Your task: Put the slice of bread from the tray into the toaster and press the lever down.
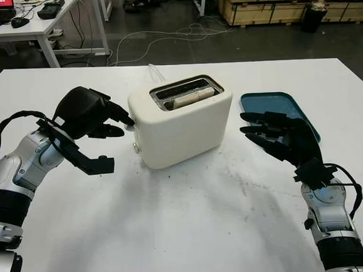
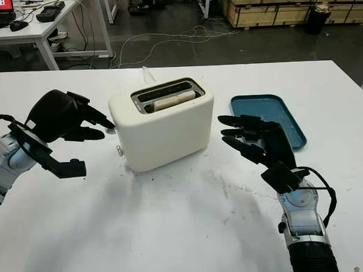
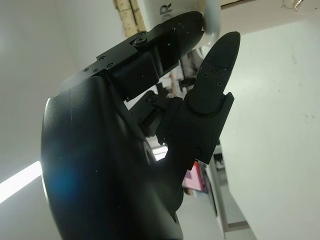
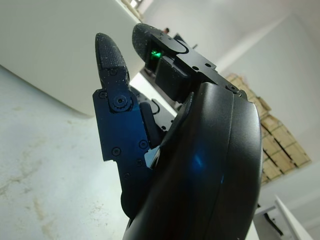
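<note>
A cream toaster (image 1: 181,133) stands mid-table with a slice of bread (image 1: 189,100) down in its slot. My left hand (image 1: 118,125) is at the toaster's left end. One fingertip (image 2: 107,122) lies on top of the white lever (image 2: 113,129) and the thumb sits just under it; the lever (image 3: 212,17) passes between them in the left wrist view. Right of the toaster, my right hand (image 1: 259,129) is open above the table, in front of the blue tray (image 1: 276,103). The tray holds nothing.
A white cable (image 1: 154,71) runs off behind the toaster. The white table (image 1: 192,232) is bare in front of the toaster. Beyond the table's far edge are a desk (image 1: 38,28) and wooden crates (image 1: 284,5).
</note>
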Controlling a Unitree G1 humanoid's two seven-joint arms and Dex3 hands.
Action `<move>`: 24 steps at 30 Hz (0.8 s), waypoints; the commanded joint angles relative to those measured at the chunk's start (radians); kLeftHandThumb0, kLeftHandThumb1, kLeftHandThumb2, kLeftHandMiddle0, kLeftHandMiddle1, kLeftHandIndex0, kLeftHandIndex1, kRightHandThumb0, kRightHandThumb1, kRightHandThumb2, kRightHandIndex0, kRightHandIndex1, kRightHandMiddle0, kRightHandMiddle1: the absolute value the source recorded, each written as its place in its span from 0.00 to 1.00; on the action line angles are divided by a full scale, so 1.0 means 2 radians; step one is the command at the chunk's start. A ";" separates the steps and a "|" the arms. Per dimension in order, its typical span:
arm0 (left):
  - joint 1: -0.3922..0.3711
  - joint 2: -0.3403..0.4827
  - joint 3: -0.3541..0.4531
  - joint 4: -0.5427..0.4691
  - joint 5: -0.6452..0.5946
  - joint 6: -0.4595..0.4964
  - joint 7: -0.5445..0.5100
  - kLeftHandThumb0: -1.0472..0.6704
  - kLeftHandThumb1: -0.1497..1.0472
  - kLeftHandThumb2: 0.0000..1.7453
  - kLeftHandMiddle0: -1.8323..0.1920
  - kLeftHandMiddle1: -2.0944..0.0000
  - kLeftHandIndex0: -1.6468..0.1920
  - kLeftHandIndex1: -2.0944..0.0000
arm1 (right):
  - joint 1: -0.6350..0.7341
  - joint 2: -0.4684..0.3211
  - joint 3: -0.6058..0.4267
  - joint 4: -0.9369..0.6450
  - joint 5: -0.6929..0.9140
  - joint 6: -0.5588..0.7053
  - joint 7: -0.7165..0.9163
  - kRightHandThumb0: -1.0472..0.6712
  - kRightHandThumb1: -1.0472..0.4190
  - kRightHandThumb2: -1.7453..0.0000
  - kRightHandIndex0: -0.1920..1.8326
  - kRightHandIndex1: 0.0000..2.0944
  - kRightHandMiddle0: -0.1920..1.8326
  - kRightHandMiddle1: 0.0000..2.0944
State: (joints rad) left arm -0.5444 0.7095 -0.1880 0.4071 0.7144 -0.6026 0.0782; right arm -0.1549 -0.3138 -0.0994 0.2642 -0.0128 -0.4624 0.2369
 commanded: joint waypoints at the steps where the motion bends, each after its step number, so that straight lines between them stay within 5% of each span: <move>1: -0.009 0.000 -0.008 0.005 0.001 -0.002 -0.003 0.37 0.74 0.00 0.41 0.24 0.17 1.00 | 0.002 -0.006 0.002 -0.008 -0.003 -0.005 0.002 0.33 0.09 0.97 0.62 0.04 0.56 0.00; 24: -0.041 -0.007 -0.039 0.036 0.037 -0.022 0.030 0.38 0.72 0.00 0.39 0.25 0.14 0.99 | 0.003 -0.006 -0.001 -0.002 0.004 -0.031 0.011 0.33 0.09 0.97 0.62 0.04 0.56 0.00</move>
State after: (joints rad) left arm -0.6082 0.7099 -0.2399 0.4663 0.7591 -0.6395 0.1290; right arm -0.1512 -0.3139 -0.0955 0.2661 -0.0104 -0.5045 0.2569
